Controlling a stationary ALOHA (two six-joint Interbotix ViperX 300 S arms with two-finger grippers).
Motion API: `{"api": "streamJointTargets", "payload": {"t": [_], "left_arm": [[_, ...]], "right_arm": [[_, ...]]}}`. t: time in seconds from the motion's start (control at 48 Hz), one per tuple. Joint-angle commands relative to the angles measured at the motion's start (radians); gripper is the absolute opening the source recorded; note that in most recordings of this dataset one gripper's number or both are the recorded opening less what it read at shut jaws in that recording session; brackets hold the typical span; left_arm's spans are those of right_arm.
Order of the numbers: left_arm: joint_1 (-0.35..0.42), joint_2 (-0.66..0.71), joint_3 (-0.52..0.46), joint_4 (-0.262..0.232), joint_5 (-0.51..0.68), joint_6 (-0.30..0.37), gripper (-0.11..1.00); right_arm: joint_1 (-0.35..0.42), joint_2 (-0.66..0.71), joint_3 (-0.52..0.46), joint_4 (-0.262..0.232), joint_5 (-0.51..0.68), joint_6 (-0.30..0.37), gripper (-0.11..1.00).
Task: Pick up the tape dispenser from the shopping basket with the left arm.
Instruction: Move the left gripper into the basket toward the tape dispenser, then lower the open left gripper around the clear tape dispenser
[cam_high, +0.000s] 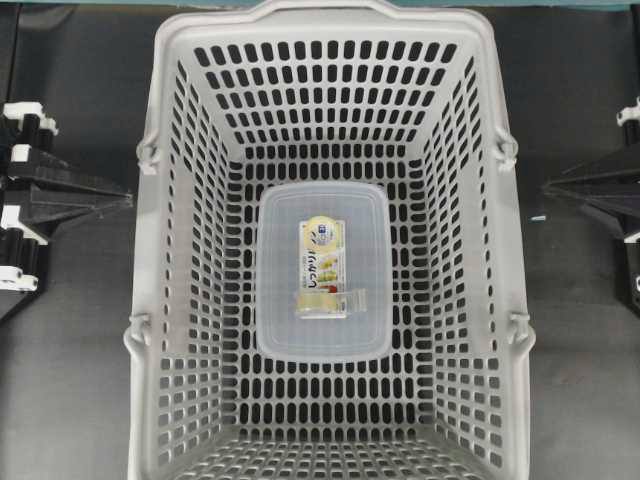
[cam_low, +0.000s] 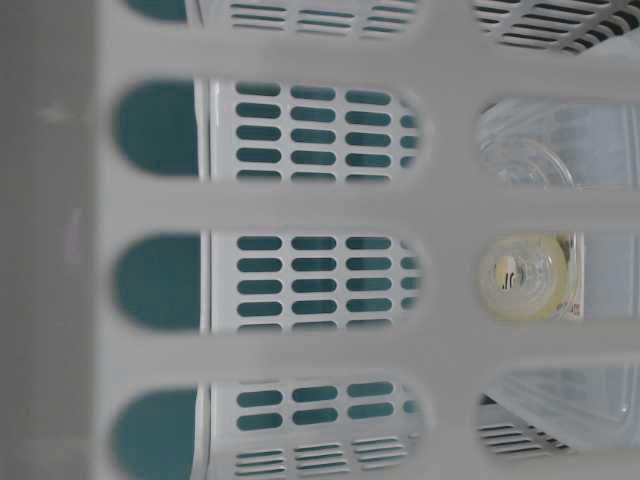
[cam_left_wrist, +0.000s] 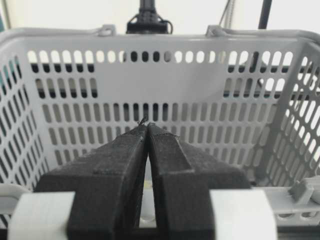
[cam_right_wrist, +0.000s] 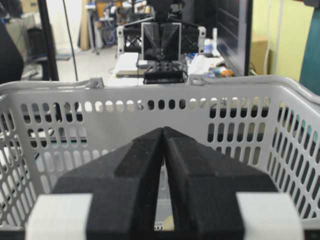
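Note:
The tape dispenser (cam_high: 322, 268), a small clear item with a white-and-yellow label, lies on a translucent box inside the light-grey shopping basket (cam_high: 160, 120). Its yellow round top shows through a basket slot in the table-level view (cam_low: 522, 277). My left gripper (cam_high: 125, 199) is shut and empty, outside the basket's left wall, pointing at it. In the left wrist view the tips (cam_left_wrist: 146, 126) meet in front of the basket (cam_left_wrist: 200, 90). My right gripper (cam_high: 550, 186) is shut and empty outside the right wall; its tips (cam_right_wrist: 163, 129) face the basket (cam_right_wrist: 125, 125).
The large translucent rounded-rectangle box (cam_high: 280, 330) lies flat on the basket floor under the dispenser. The basket's handles hang folded at both side rims (cam_high: 147, 155). Dark table surface lies on both sides of the basket. The opposite arm stands beyond the basket (cam_right_wrist: 161, 40).

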Motion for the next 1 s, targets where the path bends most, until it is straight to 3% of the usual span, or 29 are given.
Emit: {"api": "streamJointTargets", "payload": {"t": [0.0,0.083,0.25,0.729,0.833,0.916,0.979], "left_arm": [[-0.008,0.017,-0.061,0.041,0.021,-0.021,0.06],[-0.008,0.037,-0.107,0.041,0.074,-0.037,0.00],[-0.032,0.112,-0.225,0.041,0.219,-0.066,0.00],[-0.103,0.517,-0.632,0.041,0.678,-0.072,0.00],[-0.103,0.594,-0.701,0.041,0.758,-0.078,0.00],[-0.104,0.657,-0.761,0.043,0.822,-0.078,0.00],[-0.104,0.692,-0.793,0.041,0.865,-0.074,0.00]], "right_arm": [[0.000,0.002,-0.018,0.005,-0.008,0.006,0.00],[0.000,-0.011,-0.020,0.006,-0.005,0.008,0.00],[0.000,-0.031,-0.020,0.006,0.005,0.009,0.00],[-0.002,-0.037,-0.023,0.021,0.100,0.040,0.00],[-0.005,-0.037,-0.020,0.021,0.109,0.064,0.10],[-0.005,-0.035,-0.021,0.021,0.123,0.077,0.27],[-0.005,-0.037,-0.021,0.021,0.130,0.077,0.46]]}}
